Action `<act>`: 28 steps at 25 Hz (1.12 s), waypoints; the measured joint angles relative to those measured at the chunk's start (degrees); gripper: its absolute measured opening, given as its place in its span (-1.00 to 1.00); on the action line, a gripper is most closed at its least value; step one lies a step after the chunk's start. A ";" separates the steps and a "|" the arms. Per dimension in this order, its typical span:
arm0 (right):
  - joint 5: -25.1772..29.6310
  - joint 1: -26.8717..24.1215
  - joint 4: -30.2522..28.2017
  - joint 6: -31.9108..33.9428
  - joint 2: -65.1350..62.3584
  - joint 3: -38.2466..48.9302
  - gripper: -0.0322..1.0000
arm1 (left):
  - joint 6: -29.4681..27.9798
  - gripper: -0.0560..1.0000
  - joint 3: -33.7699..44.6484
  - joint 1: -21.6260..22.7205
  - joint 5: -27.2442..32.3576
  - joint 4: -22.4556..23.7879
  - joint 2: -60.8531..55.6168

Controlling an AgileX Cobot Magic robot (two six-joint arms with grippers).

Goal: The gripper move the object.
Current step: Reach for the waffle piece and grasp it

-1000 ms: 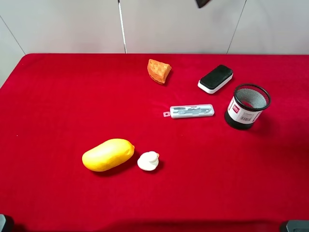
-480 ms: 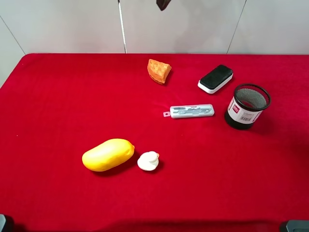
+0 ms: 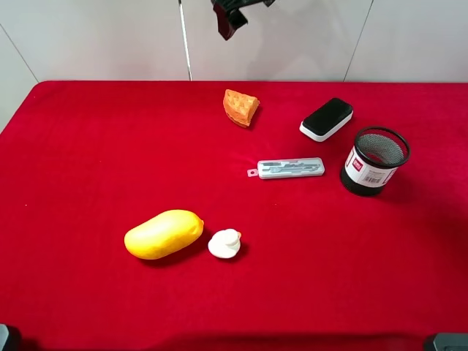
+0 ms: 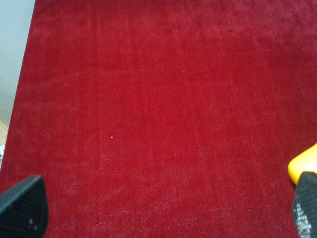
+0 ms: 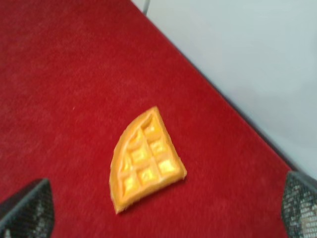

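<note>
The orange waffle slice [image 3: 240, 107] lies on the red table [image 3: 88, 146] near the far edge, right of the middle. In the right wrist view its grid face [image 5: 143, 161] points up, close to the table's far edge. My right gripper [image 3: 232, 14] hangs high above the far edge, up and a little left of the waffle. Its jaws stand wide open and empty, with the waffle between the two fingertips in the right wrist view [image 5: 163, 208]. My left gripper [image 4: 163, 206] is open and empty over bare red cloth, with the mango's edge [image 4: 303, 166] beside one fingertip.
A yellow mango [image 3: 164, 234] and a small white piece [image 3: 224, 243] lie at the front left of centre. A clear pen case [image 3: 288, 169], a black-and-white eraser [image 3: 326, 119] and a black mesh cup [image 3: 374, 161] stand to the right.
My right gripper has moved left along the top of the exterior view and come lower, now above the waffle. Nothing on the table has moved.
</note>
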 joint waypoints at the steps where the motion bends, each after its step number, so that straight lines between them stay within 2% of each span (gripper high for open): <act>1: -0.75 -0.12 0.14 0.00 0.64 0.00 0.41 | 0.00 0.97 0.00 0.00 0.00 0.00 0.00; 6: -2.68 -0.33 1.26 -0.03 3.24 -0.05 0.41 | 0.00 0.97 0.00 0.00 0.00 0.00 0.00; 16: -5.31 -2.34 8.59 -0.03 8.92 -0.11 0.41 | 0.00 0.97 0.00 0.00 0.00 0.00 0.00; 28: -7.72 -2.60 11.15 -0.03 14.31 -1.08 0.41 | 0.00 0.97 0.00 0.00 0.00 0.00 0.00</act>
